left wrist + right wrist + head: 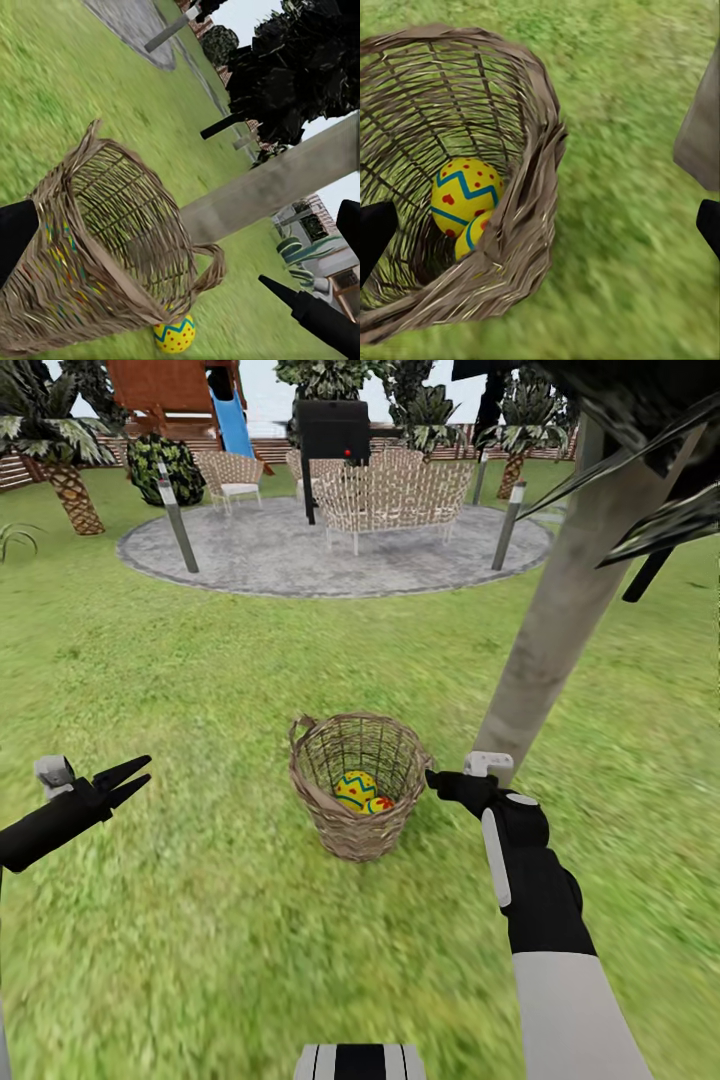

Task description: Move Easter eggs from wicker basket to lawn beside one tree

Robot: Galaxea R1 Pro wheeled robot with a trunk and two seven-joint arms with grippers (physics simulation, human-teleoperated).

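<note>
Standing on the lawn beside the tree trunk, the wicker basket holds two Easter eggs; a third egg lies on grass apart from it. Right fingers straddle the rim, spread wide; left fingers hover apart, open.

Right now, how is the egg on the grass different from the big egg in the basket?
The egg on the grass lies outside, on the lawn apart from the wicker basket; the big egg sits inside at the bottom. The grass egg is half hidden behind the basket; the big egg shows plainly through the open top, touching a second egg. Both are yellow with a blue zigzag.
</note>
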